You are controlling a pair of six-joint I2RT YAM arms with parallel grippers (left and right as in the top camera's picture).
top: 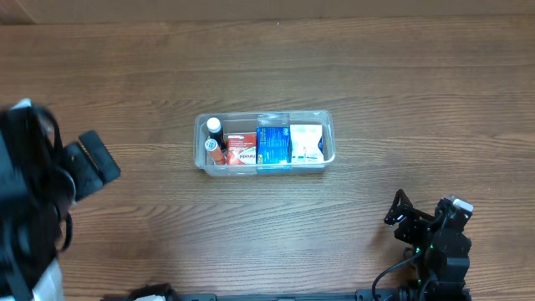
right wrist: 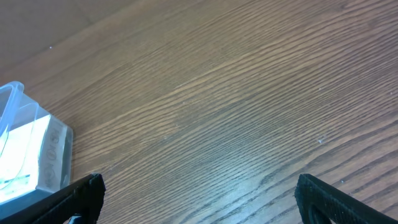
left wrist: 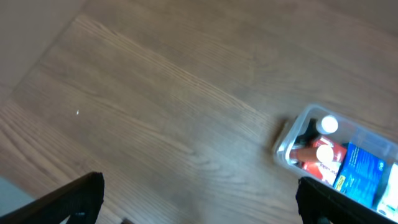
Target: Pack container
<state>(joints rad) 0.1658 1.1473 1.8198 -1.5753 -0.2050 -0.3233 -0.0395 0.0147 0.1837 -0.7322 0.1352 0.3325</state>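
Container (top: 238,119), a clear plastic tub, sits near the middle of the wooden surface (top: 376,84), its long side running across the overhead view. It is packed end to end. Two small white-capped bottles (top: 214,125) are at one end, then a red box (top: 242,149), a blue box (top: 273,144), and a white packet (top: 305,143) at the other end.

The left hand (left wrist: 200,182) is spread wide and holds nothing. It is over bare surface, apart from the container's bottle end. The right hand (right wrist: 199,180) is also spread wide and empty. It is well apart from the container, with only the packet end showing at the edge of its wrist view.
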